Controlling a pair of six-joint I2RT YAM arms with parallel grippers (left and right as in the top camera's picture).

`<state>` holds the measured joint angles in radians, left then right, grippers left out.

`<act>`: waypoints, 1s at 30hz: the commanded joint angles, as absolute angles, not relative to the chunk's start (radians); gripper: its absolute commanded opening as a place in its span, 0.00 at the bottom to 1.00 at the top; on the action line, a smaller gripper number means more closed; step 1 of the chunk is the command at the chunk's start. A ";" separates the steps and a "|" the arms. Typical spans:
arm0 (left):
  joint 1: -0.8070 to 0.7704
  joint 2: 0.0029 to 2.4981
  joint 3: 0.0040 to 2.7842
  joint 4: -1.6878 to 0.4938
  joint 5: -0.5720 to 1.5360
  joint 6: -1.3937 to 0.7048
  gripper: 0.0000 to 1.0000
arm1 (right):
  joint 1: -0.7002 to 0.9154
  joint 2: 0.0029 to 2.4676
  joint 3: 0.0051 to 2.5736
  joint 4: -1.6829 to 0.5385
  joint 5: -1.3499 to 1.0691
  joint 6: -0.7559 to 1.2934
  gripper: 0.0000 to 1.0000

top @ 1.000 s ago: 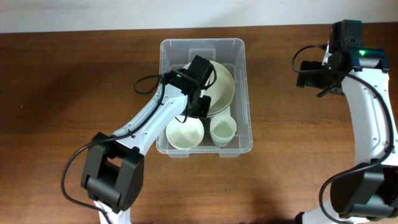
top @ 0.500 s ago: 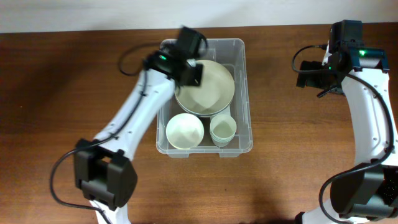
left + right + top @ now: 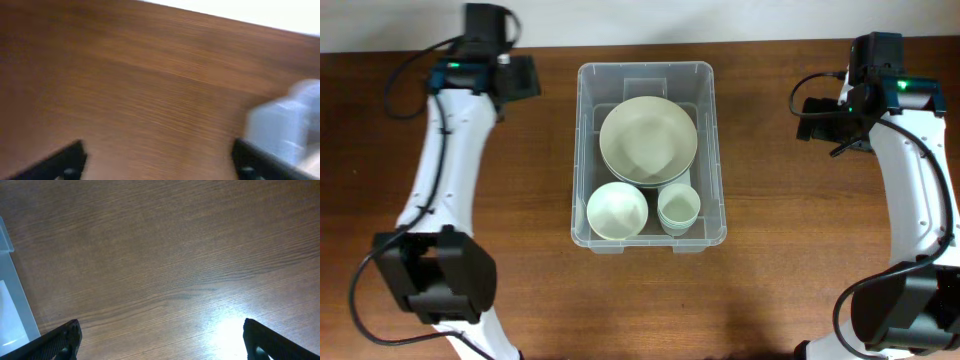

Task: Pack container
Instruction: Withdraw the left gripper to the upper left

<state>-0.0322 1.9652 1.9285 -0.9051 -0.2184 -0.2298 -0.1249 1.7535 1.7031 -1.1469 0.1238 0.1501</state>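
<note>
Two changes against the earlier overhead frames: the left arm has left the container and swung out, so that the left hand now hangs over bare wood at about 10 o'clock from the bin. The dishes inside are no longer covered by it. The right arm has not shifted.

Left hand: fingers spread wide, nothing between them, touching nothing. Its wrist view is motion-blurred; only brown grain and a pale smear of the bin at 3 o'clock can be made out.

Right hand: fingers likewise spread wide, empty, held above the brown wooden tabletop at about 2 o'clock from the bin, well apart from it. The bin's clear wall shows at the 9 o'clock edge of that wrist view.

The large clear rectangular plastic container stands at the centre of the tabletop, long side running 12 to 6 o'clock.

Contents:
- a large pale round dish fills the 12 o'clock half, apparently seated on a second one beneath
- a white round bowl sits at 7 o'clock, touching or just beside the dish
- a small white cup stands upright at 5 o'clock, just beside the bowl

Nothing stands between either hand and the bin.
</note>
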 commanded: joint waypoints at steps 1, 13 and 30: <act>0.034 1.937 1.948 -0.910 -0.226 -0.231 0.99 | -0.131 1.757 1.705 -1.147 0.136 0.151 0.99; 0.081 1.937 1.948 -0.929 -0.222 -0.231 0.99 | -0.131 1.757 1.705 -1.147 0.136 0.151 0.99; 0.081 1.937 1.948 -0.929 -0.222 -0.231 1.00 | -0.131 1.757 1.705 -1.147 0.136 0.151 0.99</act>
<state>0.0826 1.9652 1.9285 -0.9272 -0.2176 -0.2298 -0.1249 1.7535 1.7031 -1.1469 0.1238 0.1501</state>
